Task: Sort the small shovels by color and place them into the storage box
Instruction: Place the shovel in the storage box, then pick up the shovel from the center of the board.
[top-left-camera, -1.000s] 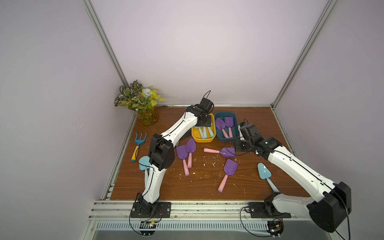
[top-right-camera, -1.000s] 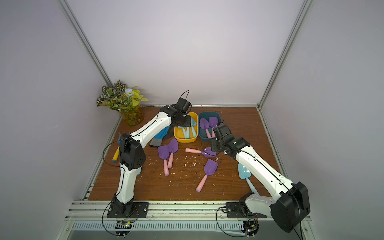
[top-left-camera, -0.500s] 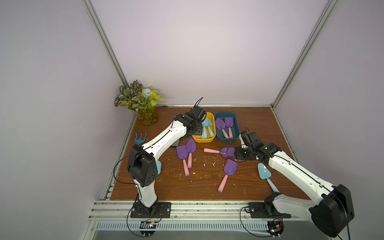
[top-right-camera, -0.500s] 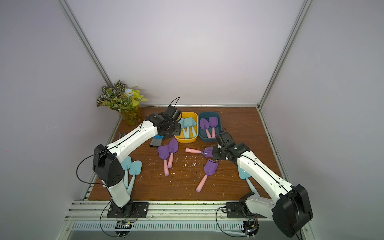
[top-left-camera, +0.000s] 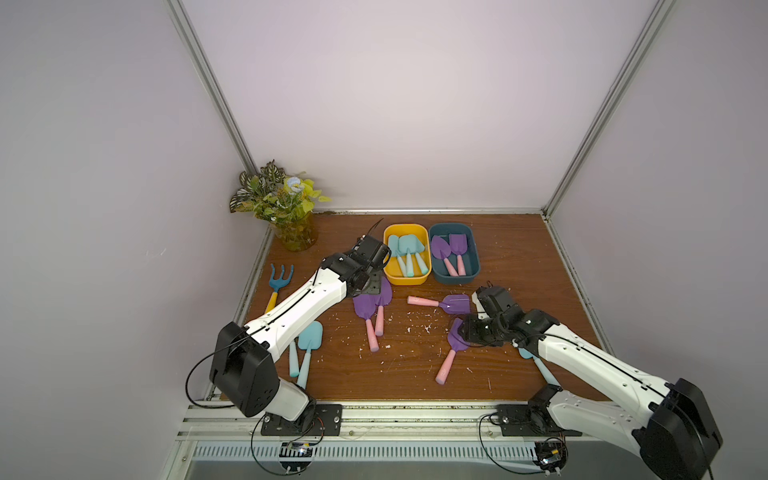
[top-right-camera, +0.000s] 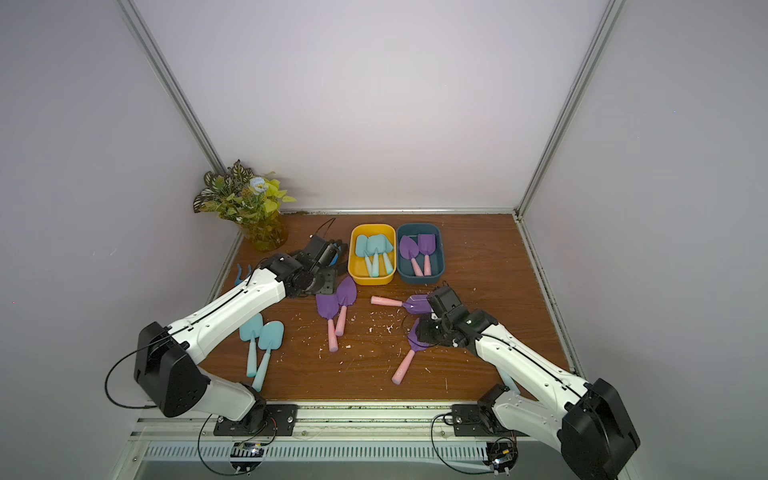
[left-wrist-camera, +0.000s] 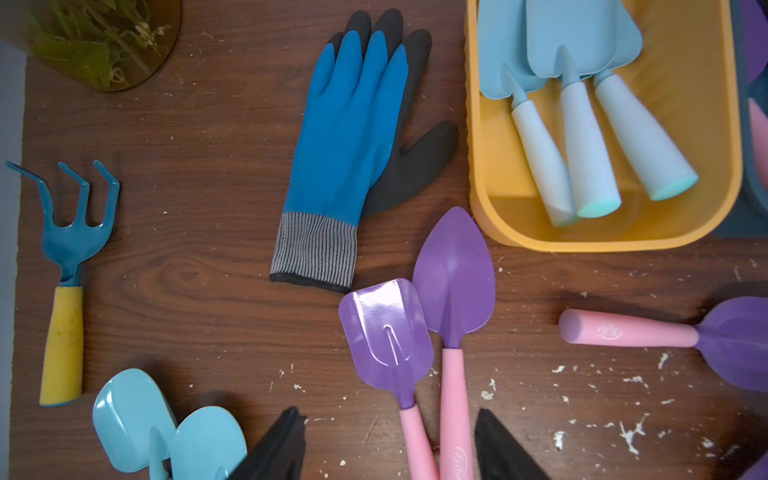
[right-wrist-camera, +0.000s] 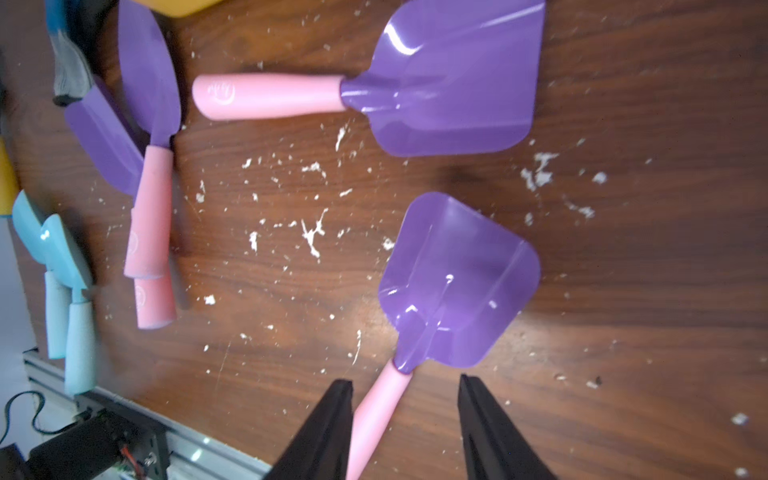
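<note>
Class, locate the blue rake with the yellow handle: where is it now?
In a top view the rake lies at the table's left edge, between the potted plant and the two aqua shovels nearer the front.

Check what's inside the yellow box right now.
Three pale aqua shovels lie in the yellow box, blades overlapping. Anything under the blades is covered.

Storage boxes (top-left-camera: 406, 281) sit side by side near the counter's (top-left-camera: 519, 257) back edge, loose shovels (top-left-camera: 457, 303) before them, rake (top-left-camera: 279, 282) by left edge.
</note>
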